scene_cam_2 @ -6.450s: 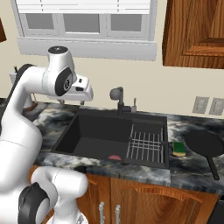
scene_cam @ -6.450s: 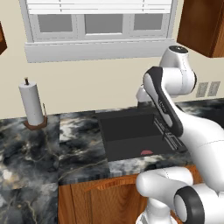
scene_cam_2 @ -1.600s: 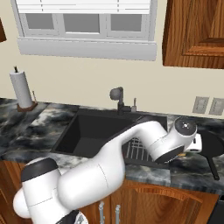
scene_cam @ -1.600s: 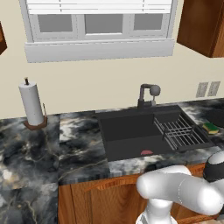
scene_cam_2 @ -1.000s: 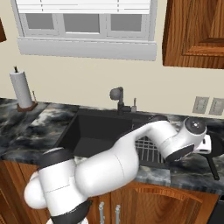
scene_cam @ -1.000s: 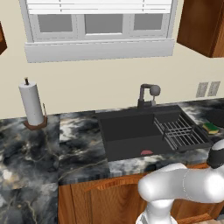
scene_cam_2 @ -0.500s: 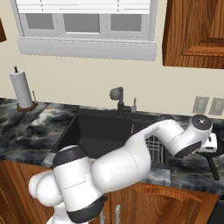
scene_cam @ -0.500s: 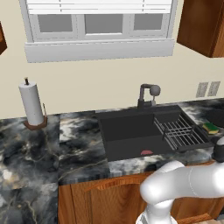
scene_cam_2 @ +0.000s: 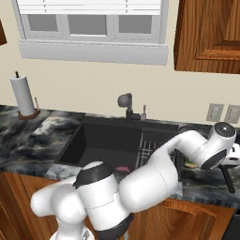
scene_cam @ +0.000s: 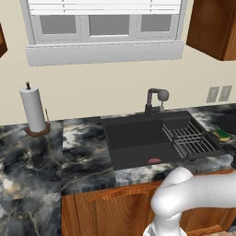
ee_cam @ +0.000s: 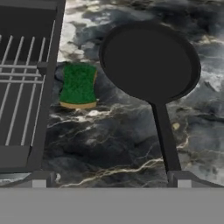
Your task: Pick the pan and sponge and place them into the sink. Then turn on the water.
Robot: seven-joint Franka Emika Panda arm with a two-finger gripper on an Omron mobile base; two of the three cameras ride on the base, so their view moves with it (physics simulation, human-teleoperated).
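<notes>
A round, matte black pan [ee_cam: 149, 62] with a long straight handle is seen on the marbled counter [ee_cam: 113, 135], beside the green-topped sponge [ee_cam: 78, 85]. A ribbed drying rack [scene_cam: 190, 138] is set in the dark sink [scene_cam: 138, 144]. The fingers [ee_cam: 41, 178] are spread wide, gripping nothing.

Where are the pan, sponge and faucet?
pan [ee_cam: 148, 61], hand view, centre of the round black base
sponge [ee_cam: 78, 84], hand view, green top face
faucet [scene_cam: 156, 99], left base view, dark upright neck

Sponge [ee_cam: 78, 85] on the counter [ee_cam: 113, 135] between drying rack [ee_cam: 22, 87] and pan [ee_cam: 148, 61], touching neither.
</notes>
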